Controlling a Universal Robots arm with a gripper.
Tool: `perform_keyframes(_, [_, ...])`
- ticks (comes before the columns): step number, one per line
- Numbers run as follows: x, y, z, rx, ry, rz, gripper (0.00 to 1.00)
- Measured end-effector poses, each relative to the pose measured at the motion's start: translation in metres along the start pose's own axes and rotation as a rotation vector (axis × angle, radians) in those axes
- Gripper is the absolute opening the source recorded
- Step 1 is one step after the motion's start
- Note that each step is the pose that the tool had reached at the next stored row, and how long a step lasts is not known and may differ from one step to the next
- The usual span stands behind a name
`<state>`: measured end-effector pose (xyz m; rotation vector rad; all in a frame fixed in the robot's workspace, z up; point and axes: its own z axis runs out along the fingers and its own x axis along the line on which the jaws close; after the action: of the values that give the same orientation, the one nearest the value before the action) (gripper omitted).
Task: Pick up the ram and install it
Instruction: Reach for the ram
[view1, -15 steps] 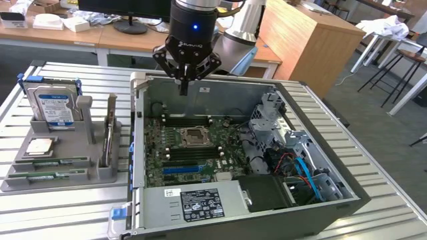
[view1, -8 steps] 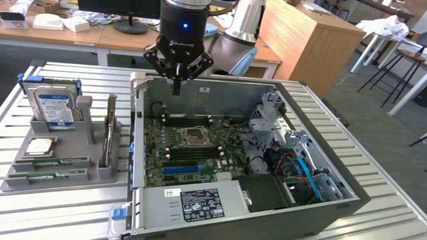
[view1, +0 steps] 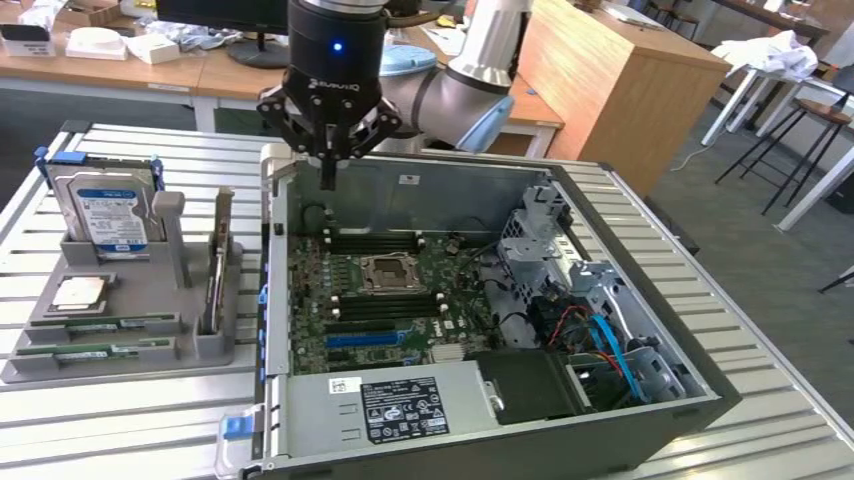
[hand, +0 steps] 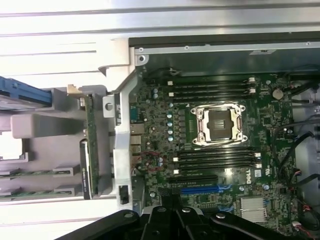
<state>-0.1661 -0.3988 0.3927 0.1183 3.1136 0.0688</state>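
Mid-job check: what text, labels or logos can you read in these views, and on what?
"DELL": white print on the green motherboard.
"ROBOTIQ": upside down on the black gripper.
Blue label on the silver hard drive: too small to read.
White-and-black label on the grey power supply: too small to read.

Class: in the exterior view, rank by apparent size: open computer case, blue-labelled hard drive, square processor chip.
Largest: open black metal computer case
Then: blue-labelled silver hard drive
Smallest: square silver processor chip
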Motion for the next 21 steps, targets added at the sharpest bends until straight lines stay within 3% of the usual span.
perform_keyframes(21, [0.069,-0.0051,-0.0005,0.0002,-0.0003,0.006,0.1])
